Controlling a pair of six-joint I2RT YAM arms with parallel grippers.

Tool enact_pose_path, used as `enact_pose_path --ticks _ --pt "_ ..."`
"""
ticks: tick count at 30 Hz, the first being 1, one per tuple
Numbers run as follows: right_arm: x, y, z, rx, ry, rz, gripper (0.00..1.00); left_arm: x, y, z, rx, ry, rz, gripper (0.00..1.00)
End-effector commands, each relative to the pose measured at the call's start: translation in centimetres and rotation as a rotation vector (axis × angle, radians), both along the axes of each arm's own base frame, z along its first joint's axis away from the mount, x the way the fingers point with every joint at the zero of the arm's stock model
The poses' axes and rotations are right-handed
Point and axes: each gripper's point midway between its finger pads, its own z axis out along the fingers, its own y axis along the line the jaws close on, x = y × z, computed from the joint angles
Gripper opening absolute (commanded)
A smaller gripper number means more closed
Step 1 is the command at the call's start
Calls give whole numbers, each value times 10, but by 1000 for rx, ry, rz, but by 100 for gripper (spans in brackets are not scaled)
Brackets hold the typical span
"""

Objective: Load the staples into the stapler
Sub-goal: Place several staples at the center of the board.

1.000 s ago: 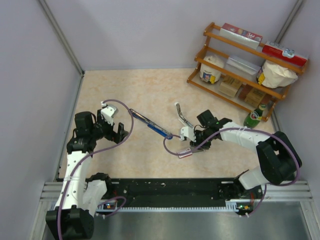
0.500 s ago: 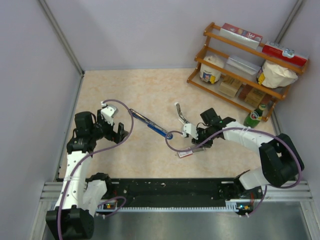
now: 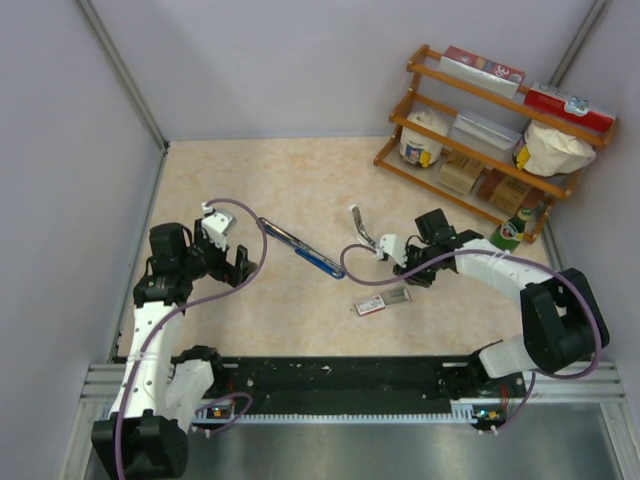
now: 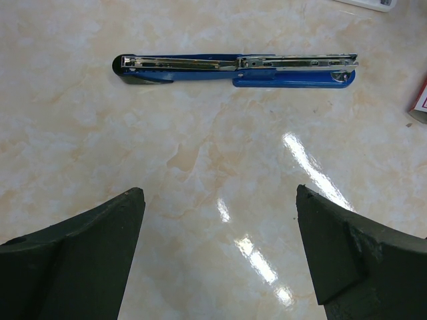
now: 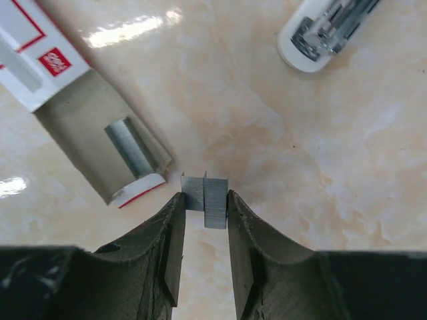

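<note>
Right pincer (image 5: 205,197) tight around staples (image 5: 215,205)

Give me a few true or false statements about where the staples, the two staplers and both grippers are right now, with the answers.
1. The right gripper pinches a strip of staples. True.
2. The blue stapler is folded shut. False: it lies swung open, flat on the table.
3. The left gripper grips the blue stapler. False: its jaws stand wide open and empty, apart from the stapler.
4. The grey tray of the box has staples in it. True.
5. The white stapler sits on the wooden rack. False: it lies on the table, near the right gripper.
</note>
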Motion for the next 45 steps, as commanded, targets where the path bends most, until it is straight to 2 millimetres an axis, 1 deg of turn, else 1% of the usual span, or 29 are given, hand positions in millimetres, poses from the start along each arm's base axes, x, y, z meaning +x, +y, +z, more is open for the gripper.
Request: enact_pose_path --ticks 1,4,8,15,21,27,34,39,45 --pt "29 -12 5 1 -51 -103 30 3 -1 3 -11 -23 -13 99" --pt "37 -22 3 -14 -61 -155 30 3 -2 3 -12 -23 -15 99" --pt "42 -32 -3 -35 -46 -201 32 3 -1 3 -10 -23 -14 99" --pt "43 -37 -9 -46 -28 -228 38 3 -1 3 -10 -23 -13 99" --pt "44 -36 -2 -25 -40 -236 45 3 0 3 -10 -23 -11 99" --pt "46 -31 11 27 -63 -235 49 3 0 3 -11 -19 -10 99" --pt "48 -29 19 59 -74 -251 50 4 0 3 -10 -20 -9 99" --pt "47 -30 22 70 -75 -256 50 4 0 1 -10 -17 -10 99" --pt "39 -27 20 78 -45 -224 44 3 0 2 -9 -18 -9 99"
